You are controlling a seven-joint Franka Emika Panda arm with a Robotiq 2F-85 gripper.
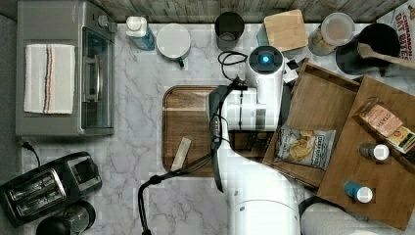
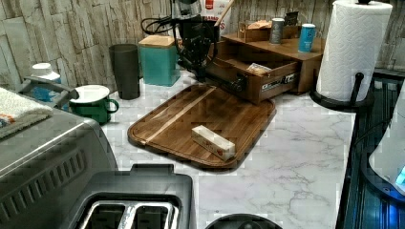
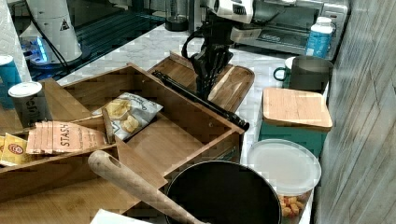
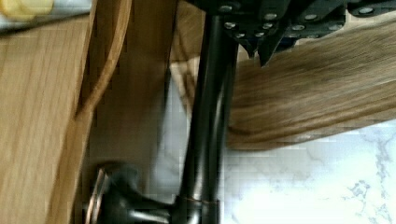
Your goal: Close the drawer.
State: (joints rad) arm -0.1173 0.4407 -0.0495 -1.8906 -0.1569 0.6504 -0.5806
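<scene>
The drawer (image 1: 320, 105), a shallow square-cornered box of mid-brown wood with thin walls, stands pulled out of a low wooden organiser shelf (image 1: 381, 161) at the top view's right, on the white marble counter (image 1: 137, 122). A dark metal bar handle (image 3: 201, 99) runs along its front wall. A chip bag (image 1: 304, 146) lies inside, near the front. The black gripper (image 3: 208, 72) hangs at the handle, just in front of the drawer's front wall; in the wrist view the bar passes right beside the gripper (image 4: 261, 44), but whether the fingers are apart or clamped on it, cannot tell. The white arm (image 1: 254, 161) reaches over the dark wooden tray with rounded corners (image 2: 200, 126), which lies just beside the drawer front and carries a small pale wrapped stick (image 2: 213, 142). On the shelf top: tea packets (image 1: 386, 120), a grey tin (image 1: 374, 151) and a blue tin (image 1: 357, 192). Behind the drawer stand a teal canister with a flat wooden lid (image 3: 295, 116), a dark tumbler (image 1: 229, 28), a green mug (image 2: 95, 105) and a black pot with a wooden spoon (image 3: 140, 186). A toaster oven (image 1: 63, 73) and a black toaster (image 1: 44, 188) sit well apart at the top view's left.
</scene>
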